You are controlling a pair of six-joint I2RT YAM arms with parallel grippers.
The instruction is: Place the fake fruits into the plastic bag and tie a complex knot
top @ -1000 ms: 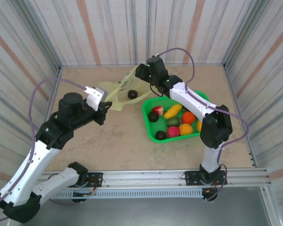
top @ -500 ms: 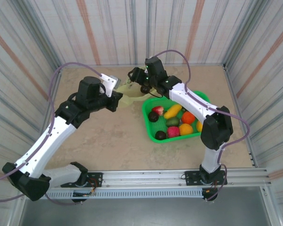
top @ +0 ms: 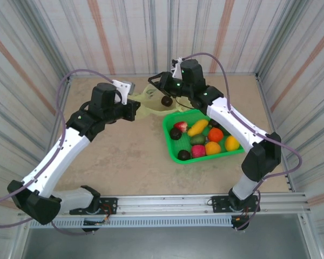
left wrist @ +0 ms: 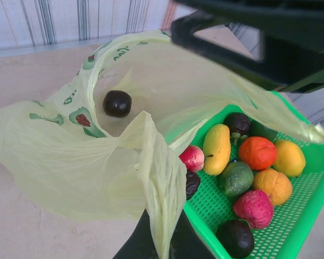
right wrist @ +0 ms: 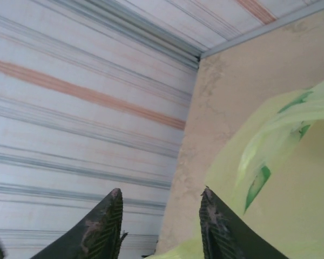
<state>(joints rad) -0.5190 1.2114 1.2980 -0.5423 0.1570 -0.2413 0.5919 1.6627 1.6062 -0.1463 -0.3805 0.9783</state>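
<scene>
The pale yellow-green plastic bag lies open at the back of the table, with one dark fake fruit inside its mouth. My left gripper is shut on a bunched fold of the bag's near rim. My right gripper hangs open over the bag's far rim, nothing between its fingers. Several more fake fruits, among them a yellow one, an orange one, a green one and a pink one, sit in the green basket.
The green basket stands just right of the bag, its left corner touching the bag's film. Striped walls enclose the table on three sides. Bare tabletop stretches from the bag to the near rail.
My left gripper has swung toward the back and to the right with the bag's rim. The right arm shifted right, and the dark fruit moved slightly right along with the bag.
</scene>
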